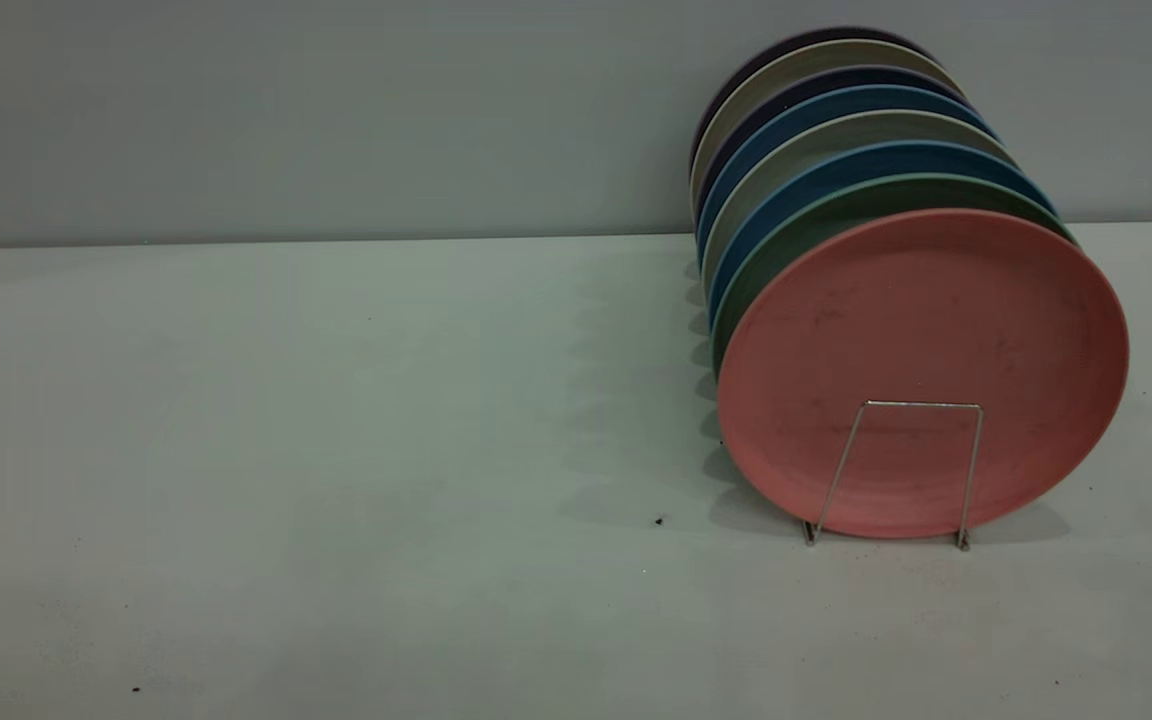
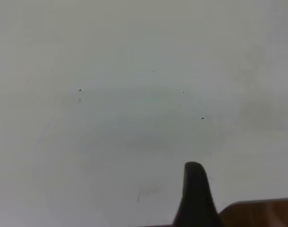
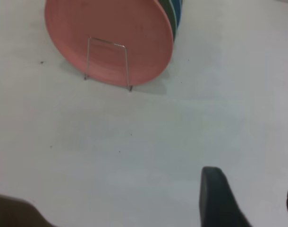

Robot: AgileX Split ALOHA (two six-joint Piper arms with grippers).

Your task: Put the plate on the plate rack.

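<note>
On the wire rack (image 1: 911, 470) | round salmon-pink matte plate (image 1: 921, 370) is propped upright, kept standing by a front loop | right gripper's fingers are apart, left gripper's finger state cannot be told.

Exterior camera raised, looking down, near plate rack (image 1: 911, 470) (right wrist shares it), left wrist tabletop-only.

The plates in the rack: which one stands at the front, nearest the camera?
The salmon-pink plate, behind the front loop of the plate rack; the teal-green plate and the others stand behind it.

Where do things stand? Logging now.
Plate upright in plate rack, frontmost of the row. Right gripper open, clear of it. Left gripper over bare table. Nothing obstructing.
</note>
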